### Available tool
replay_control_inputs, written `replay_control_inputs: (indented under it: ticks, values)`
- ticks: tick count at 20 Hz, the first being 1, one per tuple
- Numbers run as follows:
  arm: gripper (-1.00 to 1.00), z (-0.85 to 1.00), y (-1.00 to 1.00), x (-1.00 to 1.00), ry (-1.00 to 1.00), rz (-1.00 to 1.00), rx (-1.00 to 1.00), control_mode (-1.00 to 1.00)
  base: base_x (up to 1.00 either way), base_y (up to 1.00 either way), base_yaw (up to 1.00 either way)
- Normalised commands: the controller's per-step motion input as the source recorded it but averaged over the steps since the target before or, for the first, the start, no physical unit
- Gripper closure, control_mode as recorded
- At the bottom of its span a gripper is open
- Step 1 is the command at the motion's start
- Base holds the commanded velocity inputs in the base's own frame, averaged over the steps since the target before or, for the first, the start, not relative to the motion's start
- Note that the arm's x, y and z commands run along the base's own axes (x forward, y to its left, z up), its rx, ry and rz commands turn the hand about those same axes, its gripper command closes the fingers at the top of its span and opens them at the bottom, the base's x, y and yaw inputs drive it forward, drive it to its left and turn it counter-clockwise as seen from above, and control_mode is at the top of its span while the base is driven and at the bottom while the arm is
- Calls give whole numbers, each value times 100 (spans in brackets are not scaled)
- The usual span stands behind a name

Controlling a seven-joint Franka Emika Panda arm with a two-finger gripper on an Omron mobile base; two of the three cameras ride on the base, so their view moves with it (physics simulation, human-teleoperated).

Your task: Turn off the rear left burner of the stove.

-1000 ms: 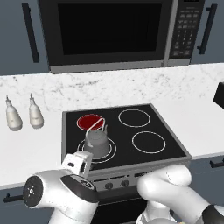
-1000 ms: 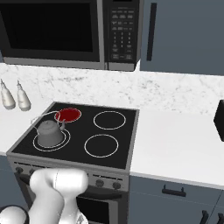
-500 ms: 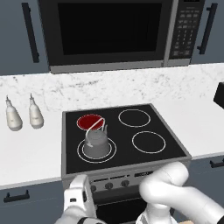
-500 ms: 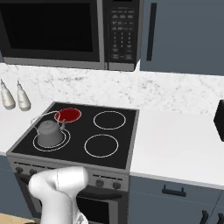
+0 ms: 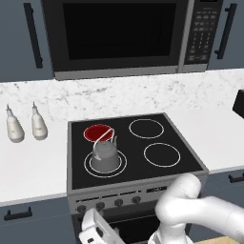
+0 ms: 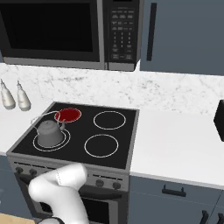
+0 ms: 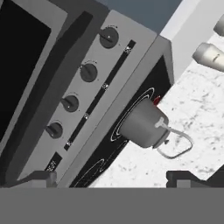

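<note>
The arm has dropped lower than it was a moment ago. In the left base view the white hand, which sat in front of the stove's front panel before, is now at the very bottom edge of the frame, below the knobs (image 5: 100, 206). The stove, kettle and bottles have not moved.

The gripper (image 7: 109, 178) shows as two dark finger tips at the bottom of the hand view, far apart, with nothing between them. It holds nothing. The tips end at a grey band along the bottom of the frame, so not much of them shows.

The hand view is tilted. It looks along the stove's (image 5: 181, 157) grey front panel, where four dark knobs run from the upper middle down to the left. Their marks are too small to read.

The rear left burner (image 5: 98, 133) is a solid red disc at the upper left of the black cooktop. A grey kettle (image 5: 105, 156) sits just in front of it and hides its near edge. Two white bottles (image 5: 24, 125) stand at the left on the counter.
</note>
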Motion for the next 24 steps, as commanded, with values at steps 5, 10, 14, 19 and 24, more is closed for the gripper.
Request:
replay_control_inputs:
  ticks: [5, 10, 14, 19, 24]
  values:
    - [-100, -43, -1, 27, 1, 8, -29, -100, 0, 0, 0]
    - [-100, -28, 0, 36, 0, 1, -12, -100, 0, 0, 0]
    - [-100, -34, 0, 34, 0, 2, -19, -100, 0, 0, 0]
    - [-100, -44, 0, 19, 0, 0, -27, -100, 0, 0, 0]
    - [-100, -11, 0, 28, 0, 1, -8, -100, 0, 0, 0]
